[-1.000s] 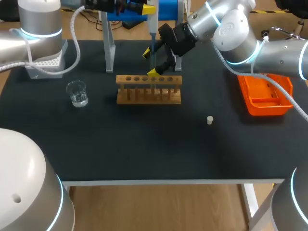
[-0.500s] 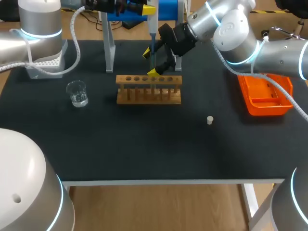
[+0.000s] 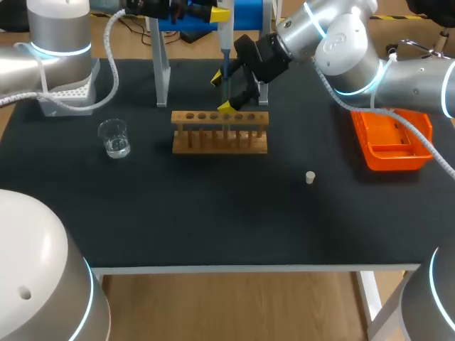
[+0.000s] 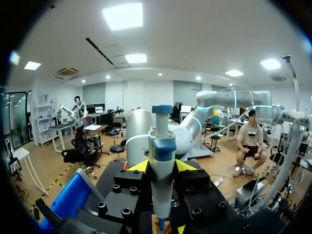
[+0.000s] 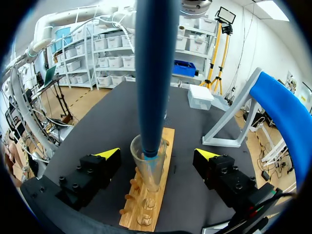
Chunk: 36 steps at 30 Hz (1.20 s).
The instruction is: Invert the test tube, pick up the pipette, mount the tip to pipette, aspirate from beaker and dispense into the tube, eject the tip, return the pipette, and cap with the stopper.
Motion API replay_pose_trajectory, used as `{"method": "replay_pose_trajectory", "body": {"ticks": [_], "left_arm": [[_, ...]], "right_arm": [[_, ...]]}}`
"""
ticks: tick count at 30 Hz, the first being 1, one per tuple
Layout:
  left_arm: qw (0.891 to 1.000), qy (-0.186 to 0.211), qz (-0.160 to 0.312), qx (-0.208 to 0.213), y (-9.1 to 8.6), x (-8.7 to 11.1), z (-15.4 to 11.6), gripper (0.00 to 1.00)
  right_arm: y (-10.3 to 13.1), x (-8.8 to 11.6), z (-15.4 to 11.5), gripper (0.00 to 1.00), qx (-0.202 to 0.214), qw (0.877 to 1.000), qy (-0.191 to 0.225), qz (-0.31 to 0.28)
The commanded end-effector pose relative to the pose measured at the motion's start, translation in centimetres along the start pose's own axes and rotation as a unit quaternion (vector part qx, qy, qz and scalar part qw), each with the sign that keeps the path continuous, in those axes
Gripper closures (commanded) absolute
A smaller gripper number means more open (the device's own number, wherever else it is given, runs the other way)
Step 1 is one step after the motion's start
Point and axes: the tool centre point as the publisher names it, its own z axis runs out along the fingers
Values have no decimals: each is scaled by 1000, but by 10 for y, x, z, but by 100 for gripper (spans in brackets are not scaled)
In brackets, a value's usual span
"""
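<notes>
My left gripper (image 3: 217, 14) is high over the back of the table, shut on the white-and-blue pipette (image 3: 224, 53), which hangs straight down. In the left wrist view the pipette (image 4: 161, 161) sits clamped between the yellow tips of the left gripper (image 4: 162, 166). Its blue lower shaft (image 5: 152, 73) reaches into the mouth of a clear test tube (image 5: 147, 168) that stands upright in the wooden rack (image 3: 220, 132). My right gripper (image 5: 157, 154) is open, one finger on each side of the tube, neither touching it. The small white stopper (image 3: 310, 177) lies on the mat right of the rack. The glass beaker (image 3: 114, 138) stands left of the rack.
An orange bin (image 3: 392, 138) sits at the right edge. A white tip box (image 3: 66, 95) is at the back left. A grey stand with a blue top (image 3: 161, 64) rises behind the rack. The rack (image 5: 146, 204) has several vacant holes.
</notes>
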Motion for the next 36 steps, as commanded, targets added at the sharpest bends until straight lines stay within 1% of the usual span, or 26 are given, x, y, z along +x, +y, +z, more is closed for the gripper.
{"method": "replay_pose_trajectory", "body": {"ticks": [1,6,10,15,22,28,36], "left_arm": [[1000,2,0,-1,0,-1,0,100],[1000,2,0,-1,0,-1,0,100],[1000,2,0,-1,0,-1,0,100],[1000,2,0,-1,0,-1,0,100],[1000,2,0,-1,0,-1,0,100],[1000,2,0,-1,0,-1,0,100],[1000,2,0,-1,0,-1,0,100]], "right_arm": [[-2,-1,-13,0,-4,1000,-8,4],[-6,-6,-34,0,-8,999,-26,17],[-9,-3,-56,0,-8,999,-36,18],[-5,4,-88,0,-10,999,-50,14],[7,13,-139,0,-28,996,-79,19],[23,19,-185,0,-48,993,-106,32],[23,19,-185,0,-48,993,-106,32]]}}
